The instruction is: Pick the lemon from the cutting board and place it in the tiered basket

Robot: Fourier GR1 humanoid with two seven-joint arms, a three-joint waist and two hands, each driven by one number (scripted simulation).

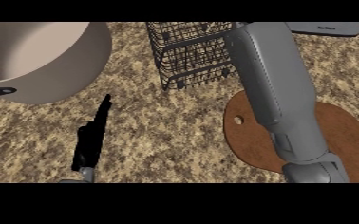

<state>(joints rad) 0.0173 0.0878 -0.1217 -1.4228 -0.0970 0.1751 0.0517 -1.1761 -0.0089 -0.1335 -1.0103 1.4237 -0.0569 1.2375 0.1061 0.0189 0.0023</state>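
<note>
One robot hand (93, 132) open, lemon unseen

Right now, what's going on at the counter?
The right forearm stretches from the cutting board up to the wire tiered basket; its hand is out of view, and no lemon shows. The left hand rests open, fingers up, at lower left. A large beige pot sits at upper left.

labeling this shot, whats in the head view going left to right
beige pot → left hand, open, fingers pointing up → black wire tiered basket → brown cutting board, right forearm lying across it. The right hand and the lemon do not show.
</note>
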